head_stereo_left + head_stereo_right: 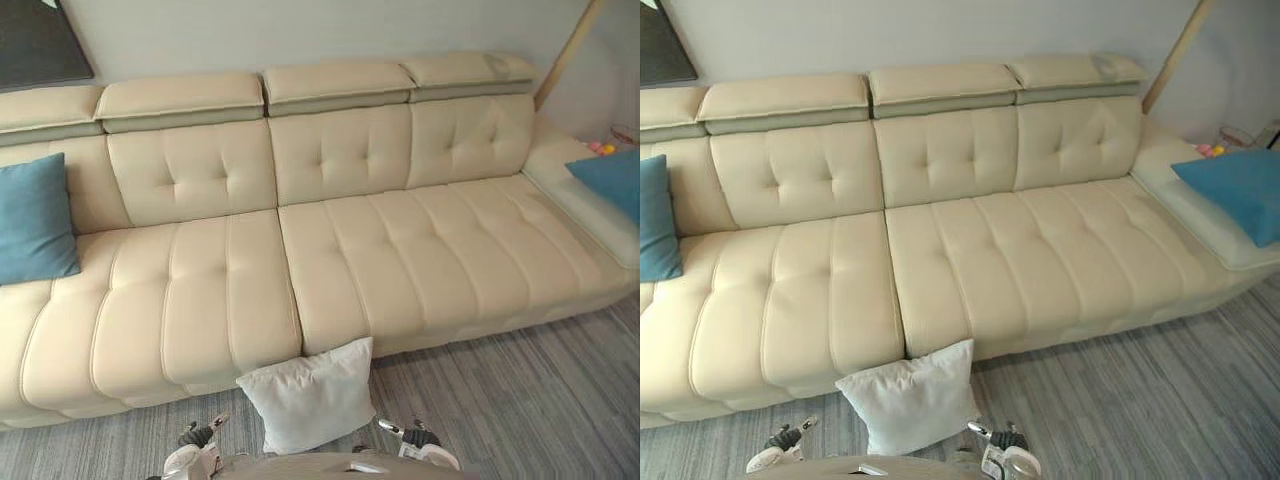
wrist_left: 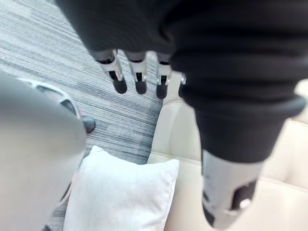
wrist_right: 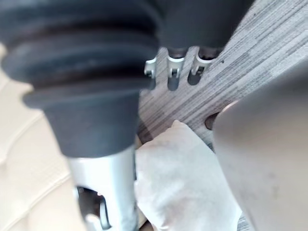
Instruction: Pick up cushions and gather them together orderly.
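Am hovering my left hand (image 2: 138, 72), right hand (image 3: 174, 67), both empty, slack-open, over white cushion (image 1: 310, 395) leaning against sofa (image 1: 400, 250); next probably needing two-sided clasp.

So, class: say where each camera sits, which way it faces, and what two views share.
Left eye view: on the head, looking down at the sofa and white cushion on the floor.
Right eye view: same scene, slightly offset.
Left wrist view: along the open left hand, down at that cushion.
Right wrist view: along the open right hand, down at it too.
Shared: all show the cushion.
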Tool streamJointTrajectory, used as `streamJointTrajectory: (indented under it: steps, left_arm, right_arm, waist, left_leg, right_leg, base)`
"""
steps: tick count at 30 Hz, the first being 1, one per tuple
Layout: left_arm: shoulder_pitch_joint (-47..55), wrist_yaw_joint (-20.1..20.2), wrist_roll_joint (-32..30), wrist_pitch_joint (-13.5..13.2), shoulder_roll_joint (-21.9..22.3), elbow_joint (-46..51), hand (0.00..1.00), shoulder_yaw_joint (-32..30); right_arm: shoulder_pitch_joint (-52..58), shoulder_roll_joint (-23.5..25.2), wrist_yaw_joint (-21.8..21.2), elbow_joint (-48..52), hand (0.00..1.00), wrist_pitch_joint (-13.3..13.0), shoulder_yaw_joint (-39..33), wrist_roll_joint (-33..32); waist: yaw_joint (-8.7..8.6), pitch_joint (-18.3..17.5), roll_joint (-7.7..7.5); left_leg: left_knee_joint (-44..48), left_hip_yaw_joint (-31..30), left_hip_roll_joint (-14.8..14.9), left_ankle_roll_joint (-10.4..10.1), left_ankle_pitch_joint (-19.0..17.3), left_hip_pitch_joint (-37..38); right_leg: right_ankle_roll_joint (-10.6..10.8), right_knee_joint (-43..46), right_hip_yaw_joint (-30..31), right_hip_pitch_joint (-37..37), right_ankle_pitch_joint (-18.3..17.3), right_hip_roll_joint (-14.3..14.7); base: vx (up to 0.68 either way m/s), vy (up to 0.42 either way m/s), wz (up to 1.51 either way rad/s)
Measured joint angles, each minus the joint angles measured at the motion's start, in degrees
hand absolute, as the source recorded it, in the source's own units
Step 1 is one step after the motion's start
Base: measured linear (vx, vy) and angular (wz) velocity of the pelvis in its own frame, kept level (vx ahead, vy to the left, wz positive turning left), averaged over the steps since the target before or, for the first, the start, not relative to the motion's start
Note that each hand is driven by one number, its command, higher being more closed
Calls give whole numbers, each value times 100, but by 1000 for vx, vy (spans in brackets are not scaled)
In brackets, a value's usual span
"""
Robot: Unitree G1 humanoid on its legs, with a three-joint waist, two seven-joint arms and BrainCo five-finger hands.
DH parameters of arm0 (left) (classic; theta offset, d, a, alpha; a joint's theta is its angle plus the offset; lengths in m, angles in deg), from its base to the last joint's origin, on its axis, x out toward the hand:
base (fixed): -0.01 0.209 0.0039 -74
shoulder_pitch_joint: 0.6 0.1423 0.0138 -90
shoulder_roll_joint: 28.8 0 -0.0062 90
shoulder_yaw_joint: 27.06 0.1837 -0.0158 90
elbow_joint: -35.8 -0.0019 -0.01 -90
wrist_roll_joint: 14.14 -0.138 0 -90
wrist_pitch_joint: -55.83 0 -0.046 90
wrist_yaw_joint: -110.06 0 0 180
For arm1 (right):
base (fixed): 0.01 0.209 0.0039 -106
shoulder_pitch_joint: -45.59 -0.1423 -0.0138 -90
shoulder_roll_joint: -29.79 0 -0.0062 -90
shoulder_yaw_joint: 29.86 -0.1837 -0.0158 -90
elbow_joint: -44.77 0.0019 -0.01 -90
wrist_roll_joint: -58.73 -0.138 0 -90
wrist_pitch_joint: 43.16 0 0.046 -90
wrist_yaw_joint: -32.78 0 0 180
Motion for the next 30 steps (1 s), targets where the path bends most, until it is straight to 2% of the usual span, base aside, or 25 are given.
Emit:
streamJointTrajectory:
  steps: [3,5,6,7,11,15,20,24,30]
  left_arm:
    - [-4,-5,1,-4,-3,14,0,111]
    - [-127,-11,3,-7,-52,123,0,284]
    - [-277,-80,22,-14,-85,248,0,511]
    - [-446,-195,126,-57,-114,360,0,696]
    - [-1090,-440,634,-132,-131,710,0,1122]
    - [-1336,-654,906,-184,-250,1062,0,1234]
    - [-1916,-694,1035,-280,-516,1282,0,1219]
    - [-2586,-769,1552,-368,-853,1514,0,1064]
    - [-3222,-775,2188,-477,-1457,1742,0,854]
  right_arm:
    - [-27,-44,8,9,0,-3,140,25]
    - [-144,-211,14,84,0,8,614,92]
    - [-305,-262,32,477,0,13,967,258]
    - [-516,-289,67,880,0,-23,1138,409]
    - [-1584,-561,260,1445,0,-70,1529,895]
    - [-2226,-804,463,1699,0,-54,1595,915]
    - [-3014,-1083,550,1682,0,1,1632,915]
    - [-4096,-1598,677,1568,0,35,1699,917]
    - [-4946,-2317,688,1582,0,49,1752,908]
  waist:
    - [59,9,-14]
    - [108,234,18]
    - [85,393,-8]
    - [79,498,44]
    - [79,1350,48]
    - [64,1608,100]
    - [61,1979,171]
    - [48,2474,184]
    - [101,2633,188]
  left_leg:
    - [-52,32,4,-20,13,24]
    - [67,115,30,-6,-28,-66]
    - [651,96,165,52,-227,-578]
    - [1247,35,311,98,-399,-1145]
    - [2250,-61,569,205,-669,-2430]
    - [2692,-39,647,283,-737,-3189]
    - [3094,-53,714,355,-714,-4135]
    - [3533,-88,864,417,-703,-5158]
    - [4097,-281,970,534,-633,-6482]
  right_leg:
    - [-21,-103,35,26,76,24]
    - [-35,-33,159,-56,74,33]
    - [-35,251,193,-469,70,46]
    - [-41,539,239,-957,66,92]
    - [-43,1318,357,-2180,61,161]
    - [-52,1804,501,-3030,42,164]
    - [-64,2275,612,-4055,52,165]
    - [-97,2647,689,-5081,113,240]
    - [-150,3413,658,-6424,25,249]
  base:
    - [-42,-15,-9]
    - [-113,13,-19]
    - [-215,-10,-14]
    - [-214,-19,-13]
    - [-275,29,-7]
    - [-152,18,-11]
    - [-113,-25,-3]
    - [-98,-35,-5]
    - [-62,-23,11]
